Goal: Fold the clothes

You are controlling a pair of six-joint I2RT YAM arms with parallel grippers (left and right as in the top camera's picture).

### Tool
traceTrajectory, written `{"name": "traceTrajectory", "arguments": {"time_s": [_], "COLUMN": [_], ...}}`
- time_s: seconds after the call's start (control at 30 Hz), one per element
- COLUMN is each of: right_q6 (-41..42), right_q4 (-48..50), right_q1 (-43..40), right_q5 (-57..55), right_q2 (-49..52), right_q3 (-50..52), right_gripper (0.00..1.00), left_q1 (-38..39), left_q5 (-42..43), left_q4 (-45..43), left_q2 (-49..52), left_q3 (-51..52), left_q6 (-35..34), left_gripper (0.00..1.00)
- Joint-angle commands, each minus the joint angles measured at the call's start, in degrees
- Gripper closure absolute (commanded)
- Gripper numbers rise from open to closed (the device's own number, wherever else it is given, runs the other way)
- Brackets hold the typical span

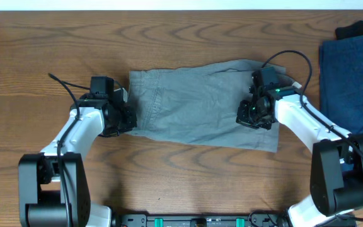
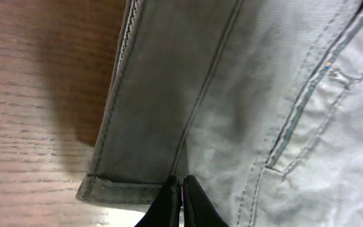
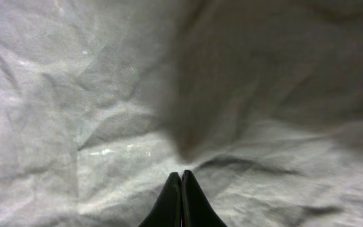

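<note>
- Left claw point(image 2: 181, 184) pressed together on shorts point(image 1: 200, 104) waistband corner, likely pinching it
- Right claw point(image 3: 181, 176) pinching puckered leg fabric; both ends gripped, presumably for folding over on worktop point(image 1: 188, 180)

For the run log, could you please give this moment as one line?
shorts spread on table | left gripper jaws shut at waistband edge | right gripper jaws shut pinching fabric

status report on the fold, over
Left gripper shut on shorts at left hem; right gripper shut on their right end. Shorts spread flat, folded in half. Blue garment lies apart, far right.
</note>
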State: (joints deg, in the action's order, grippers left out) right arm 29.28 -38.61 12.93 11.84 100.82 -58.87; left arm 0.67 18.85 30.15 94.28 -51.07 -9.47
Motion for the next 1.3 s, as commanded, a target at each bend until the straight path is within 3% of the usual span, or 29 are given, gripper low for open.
{"name": "traceTrajectory", "arguments": {"time_s": [0.0,0.3,0.8,1.27], "right_q6": [2.03,2.43,1.66,0.24], "right_q4": [0.04,-1.29,-0.79,-8.07], "right_q1": [0.66,0.46,-3.10,-5.03], "right_q5": [-0.90,-0.92,-6.45,-6.49], "right_q2": [2.45,8.66,8.70,4.35], "right_q3": [-0.13,-0.13,-1.90,-7.10], "right_gripper": [0.99,0.99,0.99,0.99], "left_q1": [0.02,0.02,0.07,0.07], "left_q5": [-1.01,-5.09,0.00,-0.50], "left_q4": [-0.11,2.84,16.04,19.89], "left_q2": [2.10,6.62,5.16,-13.25], "left_q3": [-0.39,-0.37,-0.37,-0.37], "left_q6": [-1.25,-11.26,-13.38,-13.35], "left_gripper": [0.94,0.94,0.94,0.94]}}
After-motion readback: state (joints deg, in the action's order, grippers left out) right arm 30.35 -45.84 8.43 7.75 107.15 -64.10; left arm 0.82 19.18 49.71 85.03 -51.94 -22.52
